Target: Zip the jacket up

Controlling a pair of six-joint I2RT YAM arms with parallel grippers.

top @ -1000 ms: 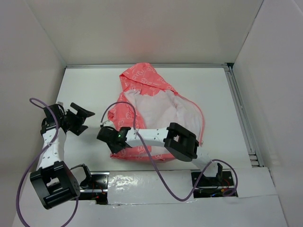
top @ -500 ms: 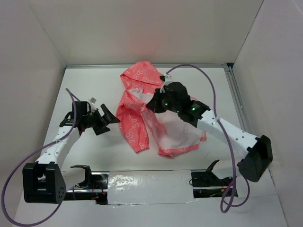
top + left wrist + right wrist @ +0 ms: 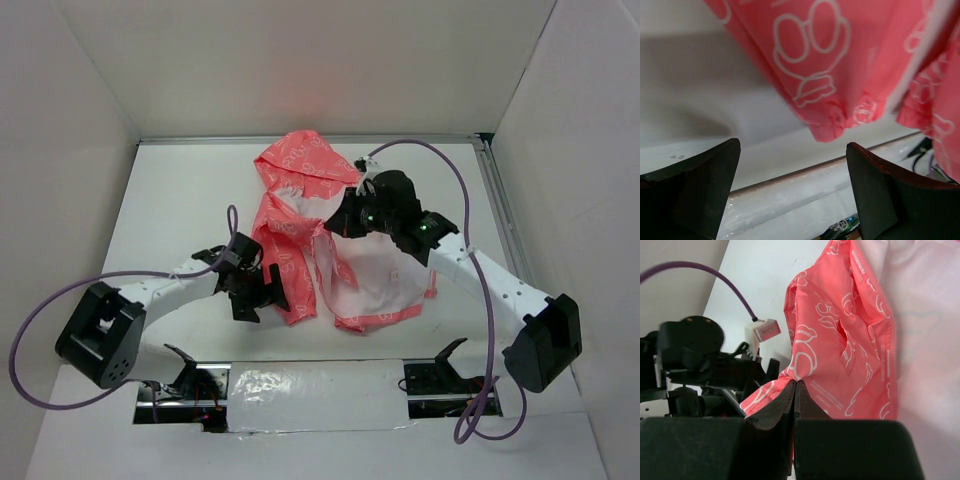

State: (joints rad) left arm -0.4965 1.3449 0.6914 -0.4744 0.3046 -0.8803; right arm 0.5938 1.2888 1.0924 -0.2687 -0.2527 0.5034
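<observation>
White walls (image 3: pixel 300 60) on three sides, white surface (image 3: pixel 180 200) below; arm bases at the near edge.

Item 1 – jacket (image 3: pixel 300 240). Coral-pink with a white cartoon print. It lies on the middle of the surface with the hood (image 3: pixel 300 160) toward the far wall. The front is unzipped and spread, and the pale lining (image 3: pixel 375 275) faces up on the right-hand side. The other front panel is bunched into a raised pink fold. The right wrist view shows a coral zipper edge (image 3: pixel 895 355) running between pink panel and lining.

Item 2 – right hand (image 3: pixel 338 222). Reached in over the jacket's upper middle, just below the hood. Fingers pressed together, pinching a fold of the pink fabric at their tips (image 3: pixel 795 386).

Item 3 – left hand (image 3: pixel 262 298). Low over the surface, at the near left edge of the jacket. Fingers wide apart and holding nothing (image 3: pixel 792 150). In its wrist view a gathered pink edge (image 3: pixel 832 125) lies just beyond the gap; I cannot tell whether it touches.

Item 4 – purple cable (image 3: pixel 440 155). Arches above the right arm.
</observation>
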